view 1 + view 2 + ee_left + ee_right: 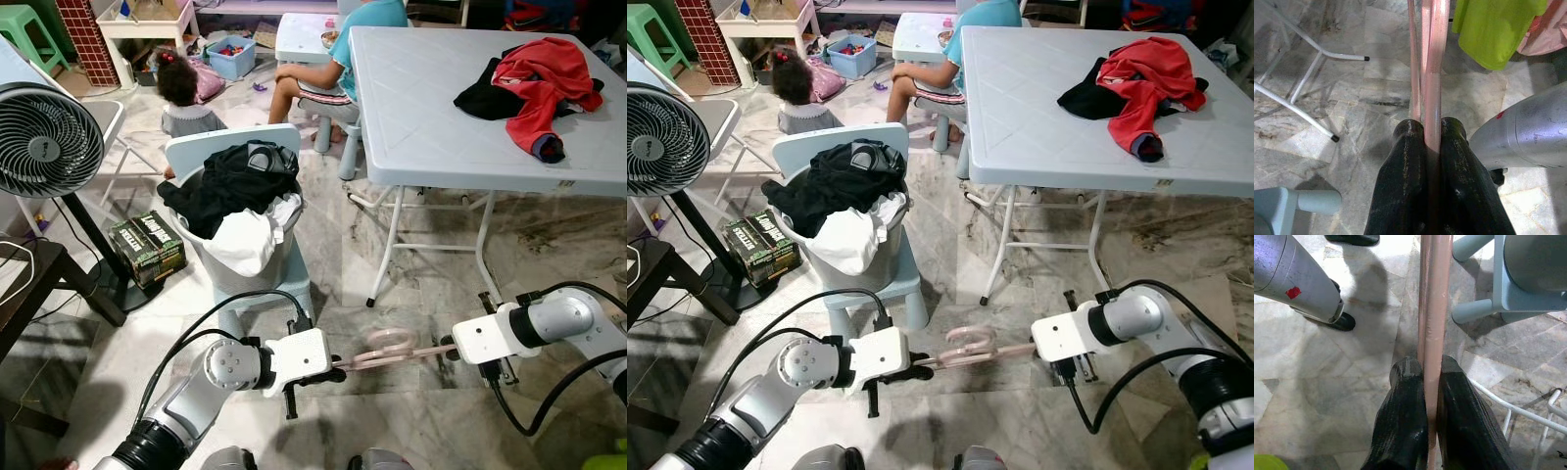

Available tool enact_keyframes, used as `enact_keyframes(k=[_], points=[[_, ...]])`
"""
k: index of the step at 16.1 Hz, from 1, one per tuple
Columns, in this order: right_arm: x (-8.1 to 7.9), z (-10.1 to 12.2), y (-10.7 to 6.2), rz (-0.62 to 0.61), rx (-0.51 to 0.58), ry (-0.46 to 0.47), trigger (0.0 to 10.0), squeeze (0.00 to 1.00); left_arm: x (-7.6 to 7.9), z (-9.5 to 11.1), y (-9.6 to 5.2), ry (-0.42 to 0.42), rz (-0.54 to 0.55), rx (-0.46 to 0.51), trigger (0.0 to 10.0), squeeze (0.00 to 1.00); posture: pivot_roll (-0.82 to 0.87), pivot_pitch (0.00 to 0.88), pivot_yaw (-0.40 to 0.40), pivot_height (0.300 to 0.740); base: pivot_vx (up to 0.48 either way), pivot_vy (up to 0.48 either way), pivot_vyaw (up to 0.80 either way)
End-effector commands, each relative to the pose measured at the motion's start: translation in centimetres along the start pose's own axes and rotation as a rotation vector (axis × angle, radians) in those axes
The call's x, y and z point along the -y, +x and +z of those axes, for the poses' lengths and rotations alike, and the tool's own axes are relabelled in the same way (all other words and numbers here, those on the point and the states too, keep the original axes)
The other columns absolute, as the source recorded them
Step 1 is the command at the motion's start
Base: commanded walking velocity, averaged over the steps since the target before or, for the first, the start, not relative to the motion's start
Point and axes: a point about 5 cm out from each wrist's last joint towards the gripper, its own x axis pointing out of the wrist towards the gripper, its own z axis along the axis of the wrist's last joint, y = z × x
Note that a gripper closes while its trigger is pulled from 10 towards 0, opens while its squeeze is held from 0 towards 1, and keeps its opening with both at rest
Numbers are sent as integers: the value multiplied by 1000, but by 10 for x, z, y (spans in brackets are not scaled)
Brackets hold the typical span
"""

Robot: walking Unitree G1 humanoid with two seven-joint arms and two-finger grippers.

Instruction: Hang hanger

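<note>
In the left eye view, a pink hanger (390, 349) hangs level above the marble floor (411, 294), stretched between the two arms. The left gripper (336, 369) has one end of it and the right gripper (443, 350) has the other, so the hanger bridges the gap between them, its hook curling up near the middle. Behind the arms stands a pale blue chair (257, 294) carrying a laundry basket (227, 262) heaped with black and white clothes (235, 186). A white folding table (451, 108) stands to the right with a red garment (534, 83) lying on it. A fan (44, 137) stands at the left. Two people (186, 98) sit on the floor and on a stool farther back.

The right eye view shows the same arrangement, the hanger (982, 348) spanning from one gripper to the other in front of the chair.

In the left wrist view, the two black fingers (1405, 181) are pressed together on the pink bar (1434, 88), which runs straight out from between them. A lime green plastic chair stands beyond, and a silver part of the robot's own base (1525, 132) sits just beside the fingers.

In the right wrist view, the black fingers (1408, 416) clamp the hanger's bar (1434, 298) between them, with chair legs (1474, 308) nearby.
</note>
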Motion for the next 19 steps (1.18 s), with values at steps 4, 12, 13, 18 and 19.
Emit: enact_keyframes(k=[4, 12, 13, 18, 19], points=[[0, 0, -1, 14, -6, -5, 0, 0, -5, 3, -1, 30, 3, -1, 10000, 0, -109, 35, -15, 740, 0, 0, 0], [-4, -5, 7, 23, -34, 14, 0, 0, -23, 10, -8, 29, 143, 55, 10000, 1000, -92, 30, -7, 740, 0, 0, 0], [-6, -5, 8, 37, -36, 10, 0, 0, -24, 12, -9, 35, 158, 65, 10000, 1000, -90, 31, -4, 740, 0, 0, 0], [-2, -19, 19, -41, -126, 86, 0, 0, -28, 21, -23, 61, 226, 85, 10000, 1000, -71, 33, -3, 740, 0, 0, 0], [-4, -19, 21, -50, -120, 106, 0, 0, -28, 20, -27, 61, 245, 89, 10000, 1000, -61, 36, 1, 740, 0, 0, 0]])
